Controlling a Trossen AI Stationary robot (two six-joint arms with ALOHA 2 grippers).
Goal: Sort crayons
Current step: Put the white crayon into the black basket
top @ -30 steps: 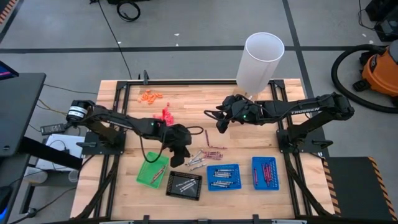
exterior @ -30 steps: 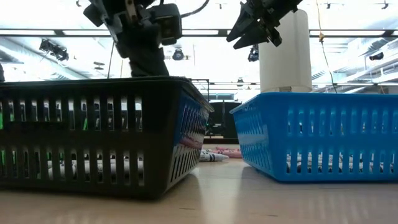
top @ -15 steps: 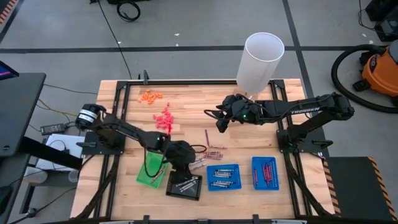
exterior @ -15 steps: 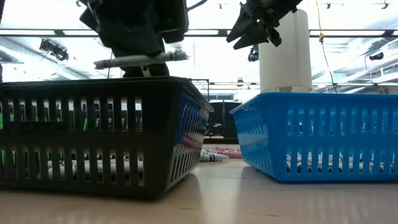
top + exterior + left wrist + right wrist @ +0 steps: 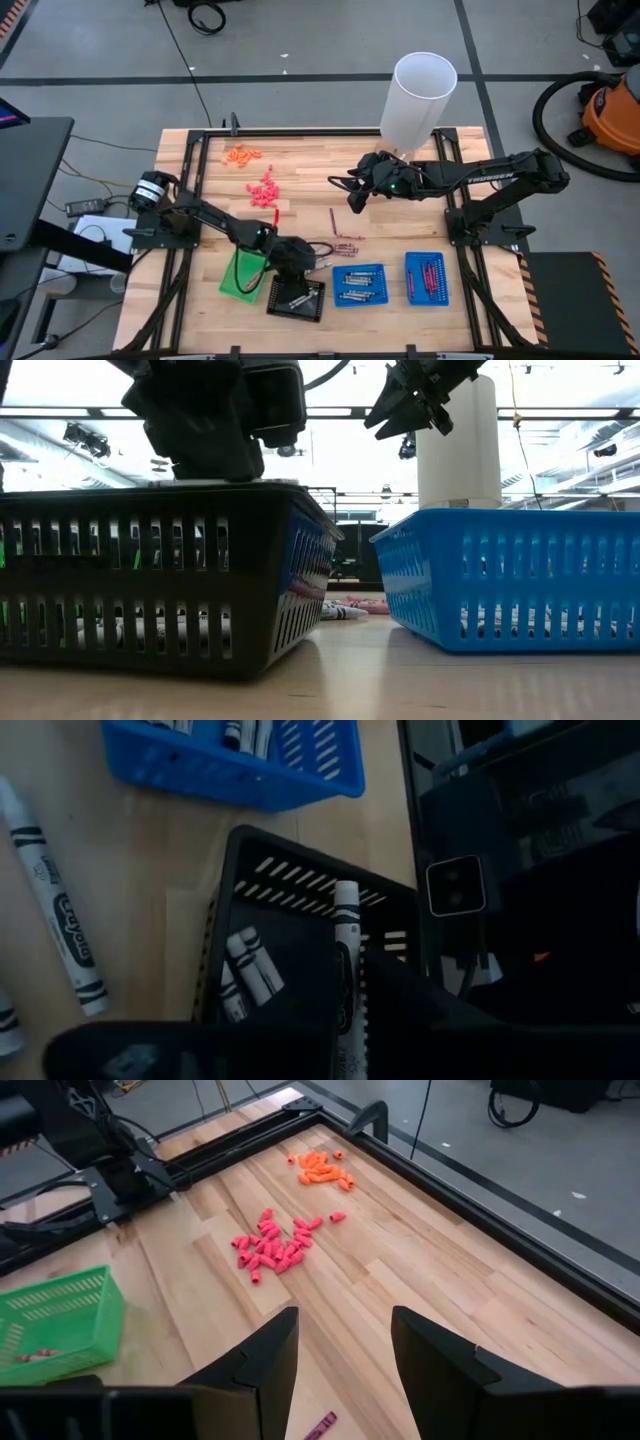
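Left gripper blocks black tray top; bare wood beyond black tray (toward white cylinder) passable.

High cam slanted down on table; low cam level, close behind black tray, both see it

A grey-white crayon is pinched in the left tool, over the black tray where more grey-white ones lie. Maroon crayons lie loose mid-bench, others fill the blue trays.
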